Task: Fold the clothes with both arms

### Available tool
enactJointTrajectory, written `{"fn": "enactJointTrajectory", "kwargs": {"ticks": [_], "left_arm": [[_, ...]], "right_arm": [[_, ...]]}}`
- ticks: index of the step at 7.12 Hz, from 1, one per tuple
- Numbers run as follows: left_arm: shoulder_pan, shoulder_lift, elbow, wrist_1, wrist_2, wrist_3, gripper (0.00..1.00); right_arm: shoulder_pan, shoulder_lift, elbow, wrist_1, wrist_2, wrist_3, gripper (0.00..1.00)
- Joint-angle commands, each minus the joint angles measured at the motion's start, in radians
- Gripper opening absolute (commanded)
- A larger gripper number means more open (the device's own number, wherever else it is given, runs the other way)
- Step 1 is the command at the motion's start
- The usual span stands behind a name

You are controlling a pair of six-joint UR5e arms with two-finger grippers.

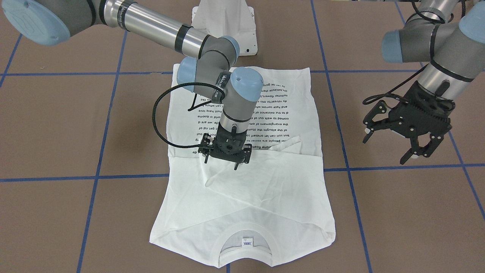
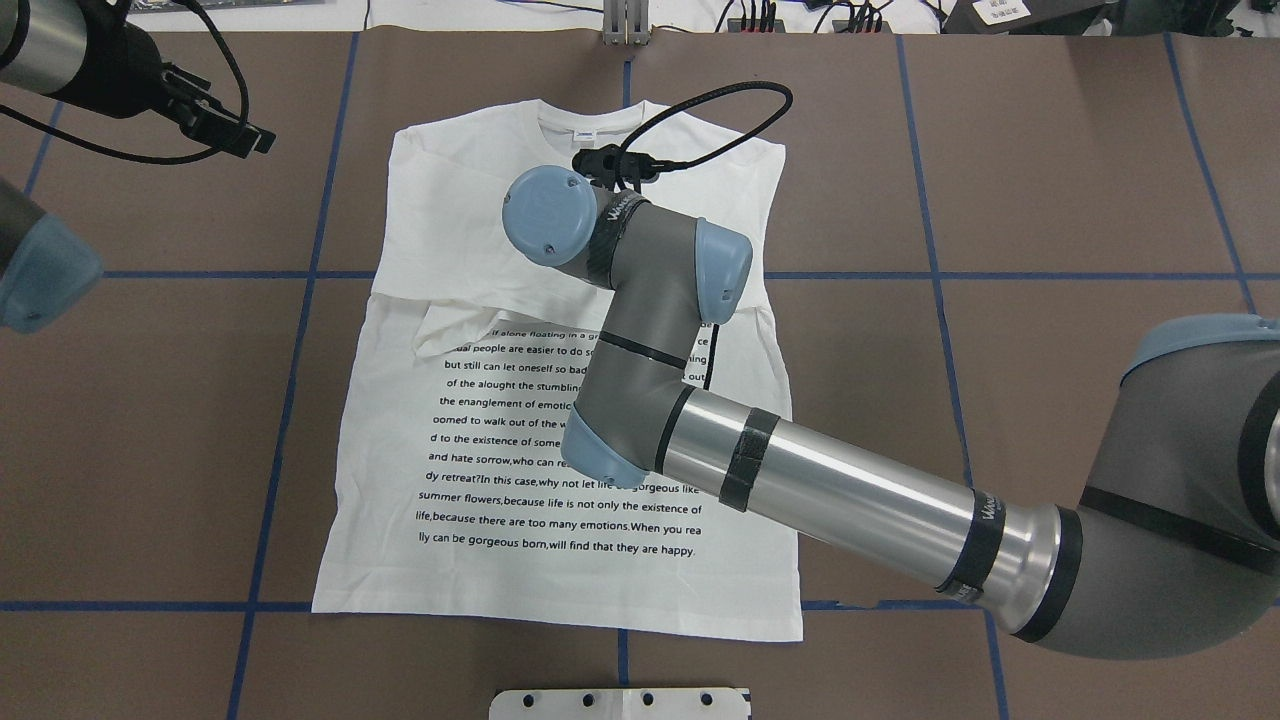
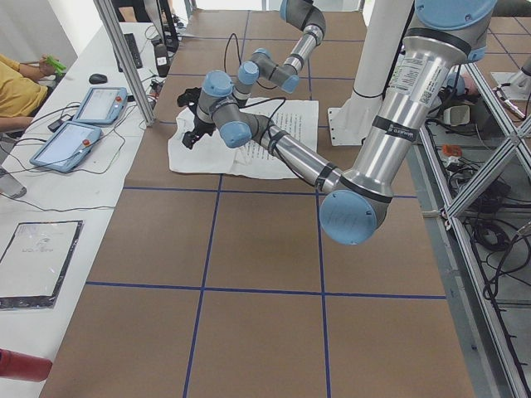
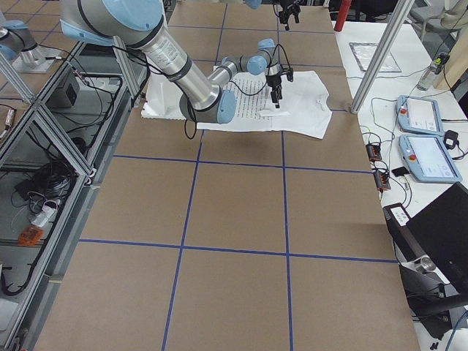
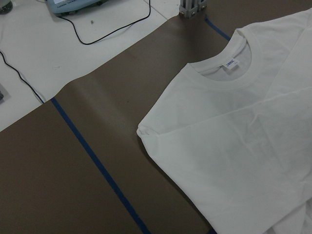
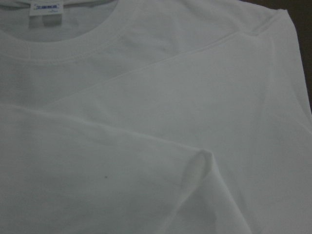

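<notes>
The white long-sleeved T-shirt (image 1: 265, 182) lies flat on the brown table with its text side up, both sleeves folded across the chest and its neck label (image 1: 248, 241) on the side away from the robot. My right gripper (image 1: 221, 163) points straight down over the folded sleeves at mid-chest, open and holding nothing. It is mostly hidden under its wrist in the overhead view (image 2: 605, 160). Its wrist view shows a sleeve cuff (image 6: 200, 161) just below. My left gripper (image 1: 386, 149) hangs open and empty above bare table beside the shirt's shoulder, and also shows in the overhead view (image 2: 225, 125).
The white metal base (image 1: 223, 22) stands at the robot's side of the table, beyond the shirt's hem. Blue tape lines (image 1: 94, 176) cross the brown table. Teach pendants (image 3: 83, 120) and a seated person (image 3: 17, 83) are past the far edge, by an aluminium post (image 3: 124, 58).
</notes>
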Motion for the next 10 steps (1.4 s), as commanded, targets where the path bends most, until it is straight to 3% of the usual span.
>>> {"fn": "enactJointTrajectory", "kwargs": {"ticks": [1, 4, 7, 10], "left_arm": [[0.000, 0.001, -0.002, -0.002, -0.001, 0.000, 1.00], [0.000, 0.003, -0.003, -0.002, -0.001, -0.002, 1.00], [0.000, 0.003, -0.005, -0.002, -0.001, -0.002, 1.00], [0.002, 0.001, -0.005, -0.005, -0.001, -0.031, 1.00]], "right_arm": [[-0.009, -0.002, -0.005, -0.004, -0.002, -0.006, 1.00], [-0.017, -0.004, -0.005, -0.076, -0.008, -0.017, 1.00], [-0.017, -0.010, -0.007, -0.078, -0.010, -0.020, 1.00], [-0.006, -0.025, 0.067, -0.292, -0.015, -0.172, 1.00]]}}
